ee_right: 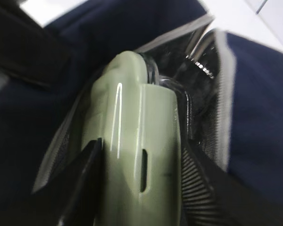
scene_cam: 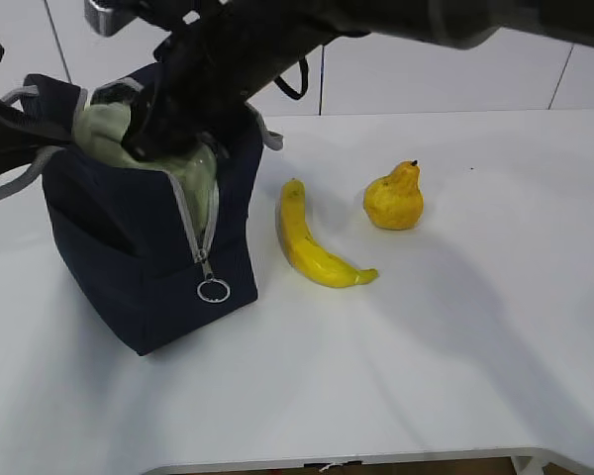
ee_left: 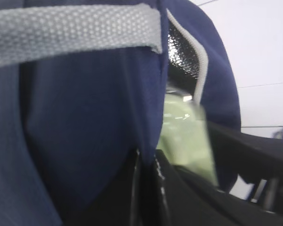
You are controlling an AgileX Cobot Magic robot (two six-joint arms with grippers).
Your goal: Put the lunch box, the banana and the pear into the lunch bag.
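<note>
The navy lunch bag point(scene_cam: 129, 267) stands at the left of the white table with its top unzipped. The sage-green lidded lunch box point(ee_right: 137, 141) lies lengthwise in the bag's mouth. My right gripper point(ee_right: 141, 179) is shut on it, one finger on each long side. In the exterior view the lunch box point(scene_cam: 104, 129) shows under the dark right arm. My left gripper point(ee_left: 148, 188) is shut on the navy rim of the lunch bag point(ee_left: 85, 117), beside a grey strap point(ee_left: 70, 33). The banana point(scene_cam: 312, 247) and the pear point(scene_cam: 394, 198) lie on the table to the right of the bag.
The bag's zipper ring pull point(scene_cam: 214, 290) hangs down its front corner. The table's front edge point(scene_cam: 356, 457) runs along the bottom of the exterior view. A white wall stands behind the table.
</note>
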